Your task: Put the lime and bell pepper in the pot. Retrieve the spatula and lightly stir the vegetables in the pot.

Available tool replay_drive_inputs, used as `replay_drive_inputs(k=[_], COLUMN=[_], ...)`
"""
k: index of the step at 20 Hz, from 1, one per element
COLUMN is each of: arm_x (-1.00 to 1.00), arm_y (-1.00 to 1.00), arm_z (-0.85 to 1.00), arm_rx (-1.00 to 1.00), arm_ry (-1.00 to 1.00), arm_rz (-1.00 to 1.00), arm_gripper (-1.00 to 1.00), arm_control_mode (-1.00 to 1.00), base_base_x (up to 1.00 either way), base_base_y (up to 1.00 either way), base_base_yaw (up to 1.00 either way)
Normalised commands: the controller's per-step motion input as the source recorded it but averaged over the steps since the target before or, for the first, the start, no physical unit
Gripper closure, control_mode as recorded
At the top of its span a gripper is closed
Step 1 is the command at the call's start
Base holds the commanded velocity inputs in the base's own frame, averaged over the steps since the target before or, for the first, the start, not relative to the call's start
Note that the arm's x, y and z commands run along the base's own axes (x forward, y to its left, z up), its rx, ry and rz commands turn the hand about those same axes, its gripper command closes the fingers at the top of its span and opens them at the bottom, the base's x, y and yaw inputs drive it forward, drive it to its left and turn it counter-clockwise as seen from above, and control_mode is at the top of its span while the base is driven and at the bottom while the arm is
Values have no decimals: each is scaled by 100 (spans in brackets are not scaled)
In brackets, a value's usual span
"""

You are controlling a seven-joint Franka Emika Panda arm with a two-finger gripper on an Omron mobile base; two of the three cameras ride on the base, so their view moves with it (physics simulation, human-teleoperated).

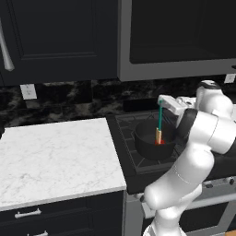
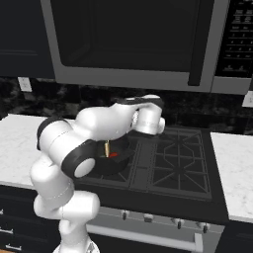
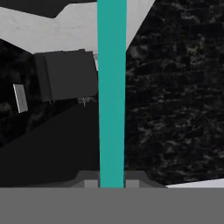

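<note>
Left base view, counter (image 1: 55,156): white marble top lying at the left, just beside the stove.
Stove (image 1: 126,152): black grate carrying the pot on its near-left burner.
Pot (image 1: 147,146): matt black, sitting upright, holding the bell pepper (image 1: 161,142).
Spatula (image 1: 159,123): teal handle standing nearly upright, tan blade dipping inside the pot beside the pepper.
Gripper (image 1: 162,104): jaws narrow, clamping the handle's top above the pot.
Hand view, spatula handle (image 3: 111,92): running up the middle.
</note>
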Motion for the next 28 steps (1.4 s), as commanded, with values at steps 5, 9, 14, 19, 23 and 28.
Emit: replay_drive_inputs(k=[5,9,14,19,23,28], arm_x=[19,18,18,1,0,0], arm_y=[1,8,4,8,0,-2], arm_z=[-33,-45,-42,-77,-87,-24], arm_rx=[0,0,0,5,7,12], arm_ry=[-6,-10,-15,-13,-21,-14], arm_rz=[9,11,11,12,13,7], arm_gripper=[100,100,100,100,100,100], arm_control_mode=[-100,-100,-100,-100,-100,-100], base_base_x=[0,0,0,0,0,0], base_base_y=[0,0,0,0,0,0], base_base_yaw=[0,0,0,0,0,0])
